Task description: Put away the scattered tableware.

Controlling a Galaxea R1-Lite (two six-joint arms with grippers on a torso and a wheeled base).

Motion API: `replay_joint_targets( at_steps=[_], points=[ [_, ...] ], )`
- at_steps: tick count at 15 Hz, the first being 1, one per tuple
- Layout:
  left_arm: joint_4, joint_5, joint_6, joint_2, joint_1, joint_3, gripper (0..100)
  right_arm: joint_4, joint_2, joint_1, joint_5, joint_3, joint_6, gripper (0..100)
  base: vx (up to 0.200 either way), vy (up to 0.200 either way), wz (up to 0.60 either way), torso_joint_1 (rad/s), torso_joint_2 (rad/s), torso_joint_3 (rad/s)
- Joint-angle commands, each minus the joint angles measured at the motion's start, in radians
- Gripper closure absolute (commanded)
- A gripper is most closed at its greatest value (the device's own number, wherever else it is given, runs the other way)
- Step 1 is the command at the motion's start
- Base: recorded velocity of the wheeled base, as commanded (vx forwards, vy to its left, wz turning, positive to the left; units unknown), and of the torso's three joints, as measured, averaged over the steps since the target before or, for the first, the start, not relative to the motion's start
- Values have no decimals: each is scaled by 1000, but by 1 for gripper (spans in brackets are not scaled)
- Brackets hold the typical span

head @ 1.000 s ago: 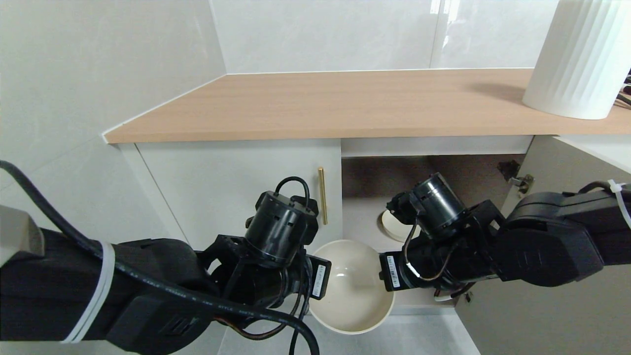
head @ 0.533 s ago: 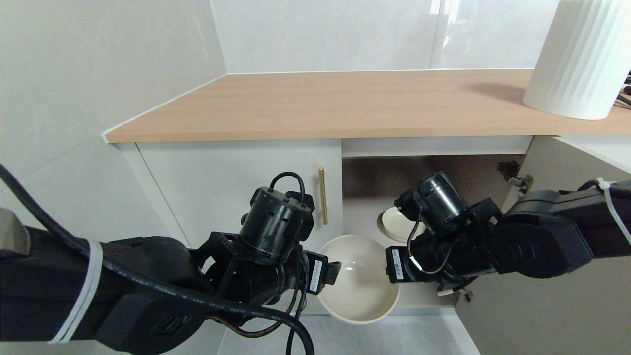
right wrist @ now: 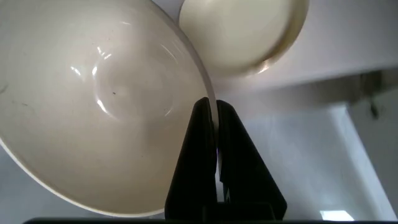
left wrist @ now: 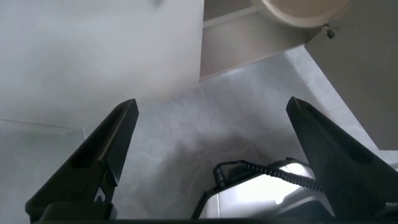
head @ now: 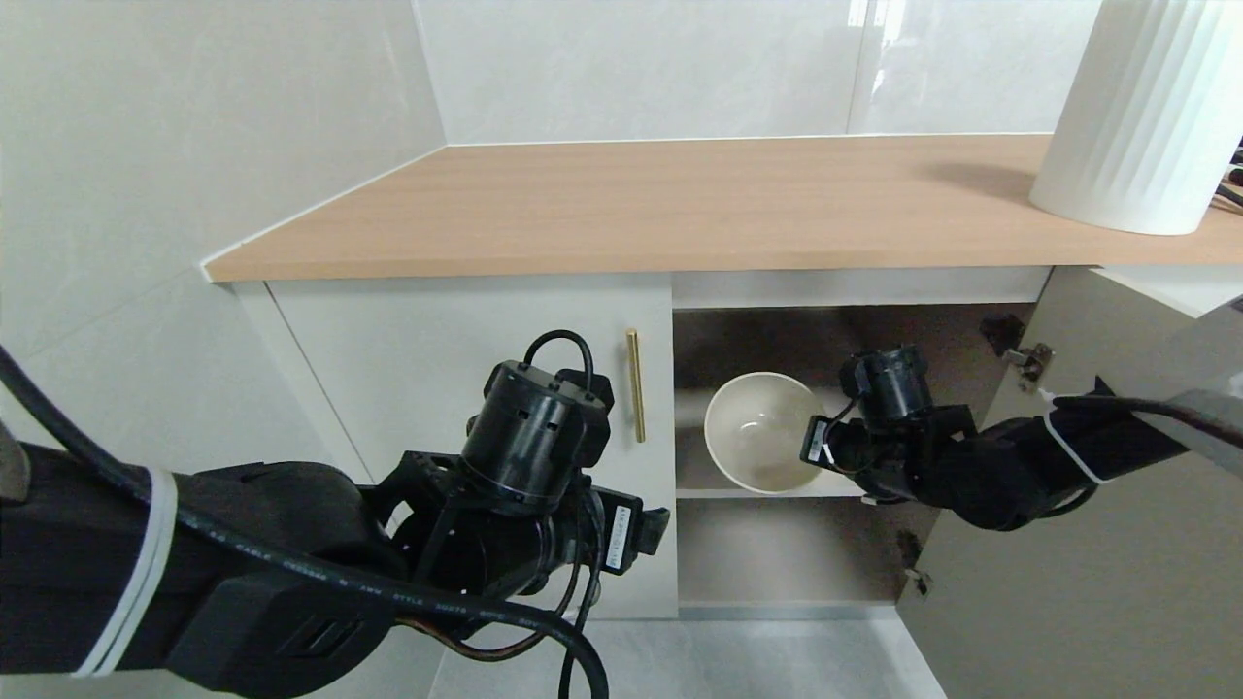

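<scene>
A cream bowl [head: 760, 434] hangs tilted inside the open cabinet, just above its middle shelf [head: 723, 485]. My right gripper [head: 814, 452] is shut on the bowl's right rim. The right wrist view has the fingers [right wrist: 200, 134] pinching the rim of the bowl [right wrist: 106, 93], with a small cream plate [right wrist: 242, 31] lying on the shelf beyond. My left gripper [head: 641, 534] stands open and holds nothing, low in front of the closed left door. In its wrist view the left gripper [left wrist: 211, 109] spans grey floor, and the bowl's underside [left wrist: 305, 7] shows at the edge.
The closed left door carries a brass handle [head: 634, 384]. The right door [head: 1078, 544] stands swung open at my right arm. A wooden countertop [head: 680, 204] runs above, with a tall white ribbed container [head: 1146, 116] at its right end. Grey floor [head: 777, 660] lies below.
My right arm has carried the bowl forward and slightly down, from beside the left gripper into the cabinet above the shelf. The left gripper stays low, now apart from the bowl.
</scene>
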Motion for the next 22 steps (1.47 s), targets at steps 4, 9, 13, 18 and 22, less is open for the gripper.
replay_joint_targets(
  at_steps=[4,9,13,18,22],
  points=[
    [-1,0,0,-2,1,0,0,-22,82,-78,-3,-56,-4,100,0,0,0,0,0,0],
    [-1,0,0,0,1,0,0,28,156,-142,-9,-193,2,100,0,0,0,0,0,0],
    [-1,0,0,4,1,0,0,45,196,-171,-9,-242,4,100,0,0,0,0,0,0],
    [-1,0,-2,6,1,0,0,47,248,-190,-9,-274,2,100,0,0,0,0,0,0],
    [-1,0,-2,6,1,0,0,47,262,-190,-8,-288,2,100,0,0,0,0,0,0]
  ],
)
